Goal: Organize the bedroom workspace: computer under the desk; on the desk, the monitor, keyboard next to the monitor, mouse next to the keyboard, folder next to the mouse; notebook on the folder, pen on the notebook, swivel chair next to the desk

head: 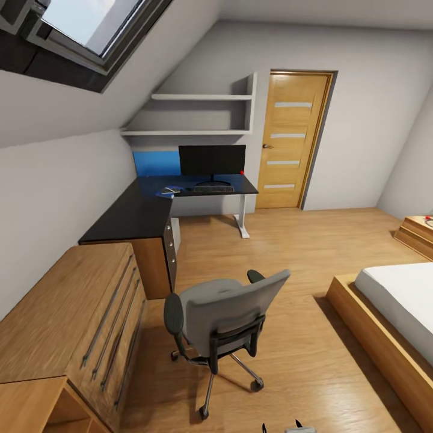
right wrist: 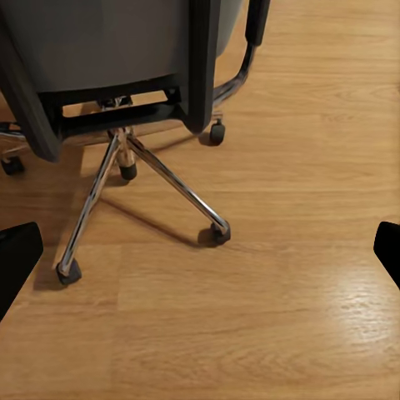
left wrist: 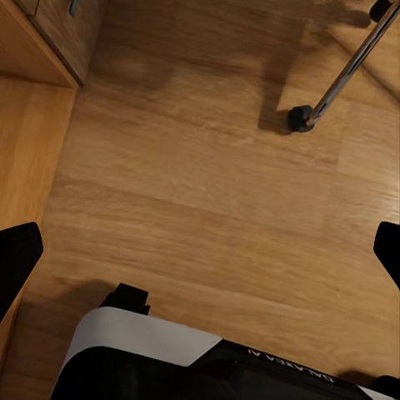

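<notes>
Wooden floor (head: 300,240) is spreading through the bedroom, with the black table (head: 150,201) sitting in the far corner. Chair (head: 225,316) is standing mid-room, well apart from it, just ahead of both claws. Monitor (head: 211,161) and keyboard (head: 213,189) are resting on the table. Left claw (left wrist: 200,250) and right claw (right wrist: 200,250) are hanging spread wide over bare floor.
</notes>
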